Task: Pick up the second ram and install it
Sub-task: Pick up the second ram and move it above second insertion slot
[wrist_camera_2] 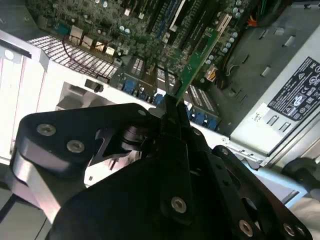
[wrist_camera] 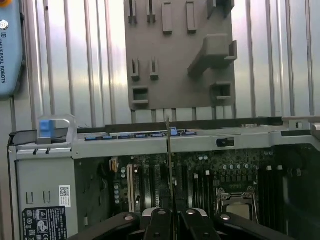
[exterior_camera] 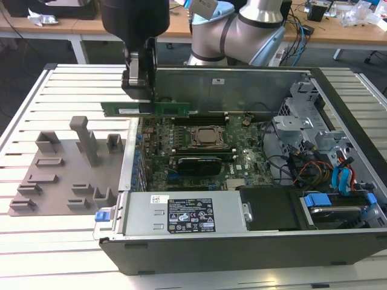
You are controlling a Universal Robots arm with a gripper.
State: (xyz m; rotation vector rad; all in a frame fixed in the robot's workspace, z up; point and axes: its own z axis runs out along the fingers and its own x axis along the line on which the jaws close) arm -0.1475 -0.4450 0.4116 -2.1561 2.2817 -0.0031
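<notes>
Looking down on an open computer case point(exterior_camera: 254, 75) lying flat on a slatted metal table point(exterior_camera: 36, 254); above the case's side wall on the exterior view's left, one black gripper point(exterior_camera: 147, 96), closed tight on the second ram point(exterior_camera: 172, 109); a thin green stick, gripped about mid-length, held level and on edge, up in the air and clear of the motherboard point(exterior_camera: 242, 163) below.

In the second wrist view, the same green stick point(wrist_camera_2: 197, 60) reaching out from the clamped gripper point(wrist_camera_2: 172, 107) over the board; in the first wrist view, seen edge-on as a thin line point(wrist_camera: 168, 160) rising from the gripper point(wrist_camera: 172, 217).

Judged as the carrying stage: picked up, not yet seated. Installing calls, by that reading, for lining the stick's lower edge up with a free black memory slot point(exterior_camera: 199, 119) beside the processor socket point(exterior_camera: 208, 137), then pressing straight down without tilt.

By count: one arm; one gripper; one ram in the grip; one processor socket; one grey holder plate point(exterior_camera: 60, 175) on the table, beside the case on the exterior view's left, with several upright cradles; several memory slots, exact number not clear; impossible to tell whether another stick sits in one.
</notes>
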